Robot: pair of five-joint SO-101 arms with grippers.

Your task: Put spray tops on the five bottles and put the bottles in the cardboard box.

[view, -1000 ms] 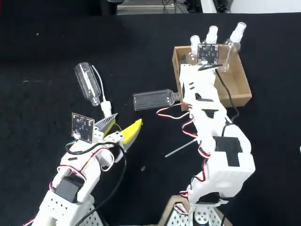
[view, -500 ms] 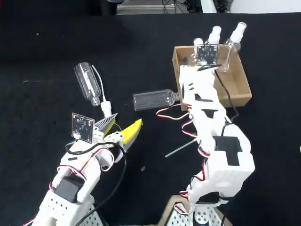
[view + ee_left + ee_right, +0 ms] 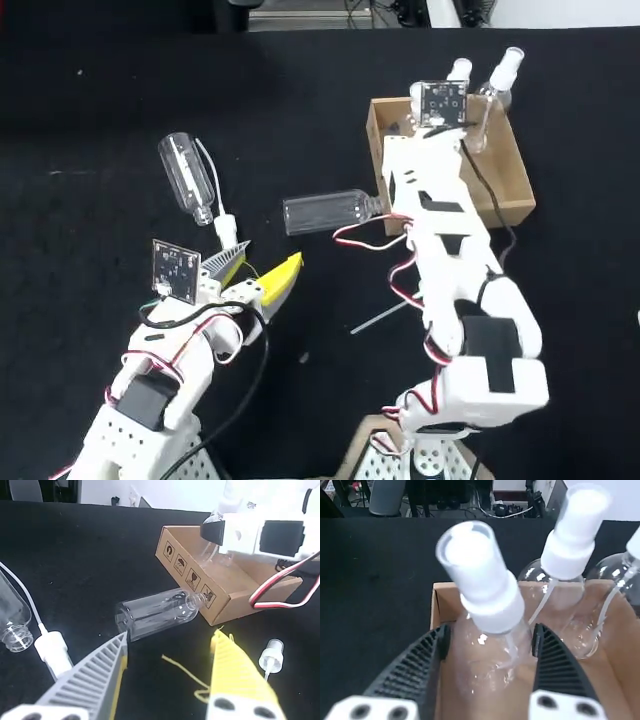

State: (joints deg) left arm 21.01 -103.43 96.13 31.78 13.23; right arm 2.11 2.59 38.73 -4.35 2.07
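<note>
Lowering the capped bottle (image 3: 480, 590) straight until its base sits flat in the cardboard box (image 3: 518, 180) seems the point to get right. The right end effector (image 3: 487, 636) is open around its clear body at the box's far left corner, just beside two capped bottles (image 3: 570, 535), and a nudge could tip it into them. Its long axis is near vertical, leaning slightly, spray top up, while the left end effector (image 3: 170, 636) hangs spread above the tabletop (image 3: 100, 100) at the near left.
</note>
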